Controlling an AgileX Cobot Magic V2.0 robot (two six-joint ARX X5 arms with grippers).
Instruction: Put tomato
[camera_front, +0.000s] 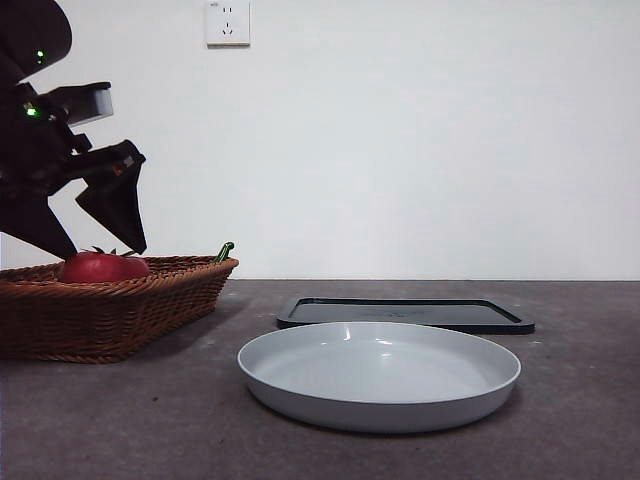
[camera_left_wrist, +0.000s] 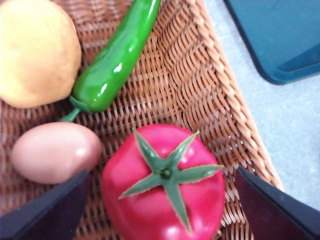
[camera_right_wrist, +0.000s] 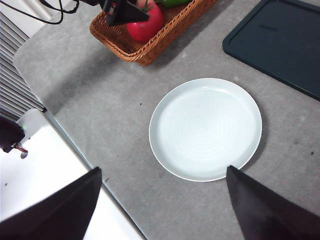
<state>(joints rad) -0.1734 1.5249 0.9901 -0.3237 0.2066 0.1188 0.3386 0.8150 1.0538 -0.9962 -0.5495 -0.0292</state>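
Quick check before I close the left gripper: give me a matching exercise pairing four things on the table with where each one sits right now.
Things:
1. tomato
2. green pepper
3. white plate
4. dark tray

Places:
A. bare, on the table beside the basket
B. between the open left gripper jaws
C. behind the plate
D. in the basket, beside the yellow fruit

Pairs: 1-B, 2-D, 3-A, 4-C

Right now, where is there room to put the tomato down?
The grey plate is bare, and so is the dark tray behind it. Bare table lies in front of the basket. The basket is crowded: tomato, green pepper, yellow fruit and pink egg, with the open left gripper above.
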